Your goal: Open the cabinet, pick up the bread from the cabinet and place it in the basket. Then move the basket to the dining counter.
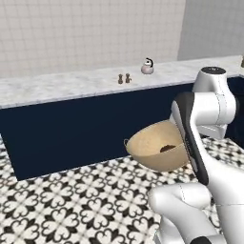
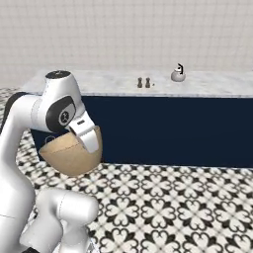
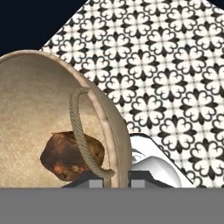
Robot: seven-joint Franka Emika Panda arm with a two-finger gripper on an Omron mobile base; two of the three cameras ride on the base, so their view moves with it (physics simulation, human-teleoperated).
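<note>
Already the bread lies inside the basket, so that part looks done. The tool is clamped on the basket's rim beside a rope handle, one finger on each side of the wall, and carries it above the patterned floor. The dining counter, with its plain navy front, stands just ahead, bearing a small kettle and two shakers. Left, by my reading: lift the basket onto that marbled top and let go.

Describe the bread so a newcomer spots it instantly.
Start at the long dining counter with its navy front. Before it the arm holds a tan basket above the patterned floor. The bread lies inside: a small brown, dark-crusted lump, the basket's sole content.
</note>
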